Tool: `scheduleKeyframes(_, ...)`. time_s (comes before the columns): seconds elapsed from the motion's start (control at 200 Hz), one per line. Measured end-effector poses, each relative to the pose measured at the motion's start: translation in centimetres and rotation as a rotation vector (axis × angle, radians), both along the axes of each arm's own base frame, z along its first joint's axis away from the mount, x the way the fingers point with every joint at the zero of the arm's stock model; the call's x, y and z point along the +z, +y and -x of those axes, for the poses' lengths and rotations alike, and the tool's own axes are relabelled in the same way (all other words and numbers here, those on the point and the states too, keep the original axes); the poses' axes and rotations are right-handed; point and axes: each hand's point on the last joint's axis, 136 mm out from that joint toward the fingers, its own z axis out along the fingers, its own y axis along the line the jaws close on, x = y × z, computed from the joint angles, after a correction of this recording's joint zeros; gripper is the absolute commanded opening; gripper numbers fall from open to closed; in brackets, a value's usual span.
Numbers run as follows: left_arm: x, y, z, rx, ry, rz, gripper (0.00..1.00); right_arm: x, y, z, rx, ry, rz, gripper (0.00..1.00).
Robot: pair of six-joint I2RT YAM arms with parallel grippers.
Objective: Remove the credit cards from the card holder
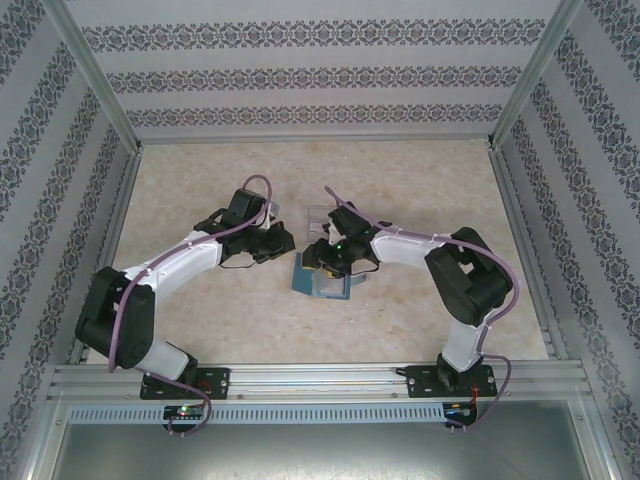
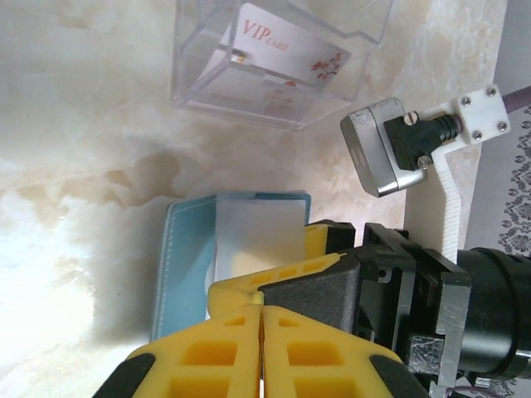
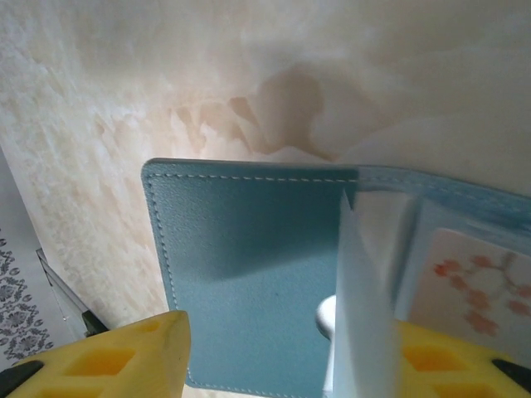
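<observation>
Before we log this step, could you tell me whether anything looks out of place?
A pale card sits inside the open card holder, and the VIP card lies slanted in the clear tray.

A teal, book-fold card holder (image 1: 318, 285) lies open near the middle of the pale marbled table (image 1: 250, 330), with a clear rectangular plastic tray (image 1: 318, 218) just behind it. A white plastic VIP card (image 2: 290, 51) lies in the tray. A pale blossom-printed card (image 3: 473, 282) sits in the holder's inner slot.

Teal holder (image 3: 249, 274) with pale stitching; white card (image 2: 286, 54) lettered red with red blossoms; cream marbled table (image 1: 200, 190); yellow fingers (image 2: 241, 298); floral-striped walls (image 1: 320, 60).
</observation>
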Motion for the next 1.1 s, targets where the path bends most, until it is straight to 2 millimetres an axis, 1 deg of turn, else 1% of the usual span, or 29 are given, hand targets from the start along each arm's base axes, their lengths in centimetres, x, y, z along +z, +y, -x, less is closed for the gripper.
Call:
scheduleKeyframes(0.21, 0.1, 0.7, 0.2, 0.011, 0.000, -0.004, 0.09, -0.3, 1.7, 0.1, 0.034, 0.002, -0.001, 0.58)
scheduleKeyframes(0.48, 0.3, 1.6, 0.3, 0.022, -0.004, -0.012, 0.09, -0.9, 3.1, 0.4, 0.063, 0.009, 0.004, 0.59)
scheduleKeyframes(0.685, 0.6, 2.0, 0.4, 0.028, -0.007, -0.011, 0.09, -1.1, 4.9, 1.1, 0.106, 0.010, 0.001, 0.59)
scheduleKeyframes(0.789, 0.6, 2.0, 0.4, 0.028, -0.007, -0.011, 0.09, -1.1, 5.6, 1.9, 0.131, 0.013, -0.003, 0.58)
scheduleKeyframes(1.009, 0.5, 1.8, 0.5, 0.018, -0.002, -0.005, 0.08, -1.0, 5.5, 2.1, 0.134, 0.017, -0.001, 0.58)
scheduleKeyframes(1.104, 0.3, 1.6, 0.7, 0.013, 0.004, -0.007, 0.08, -0.2, 5.0, 1.7, 0.121, 0.013, -0.004, 0.58)
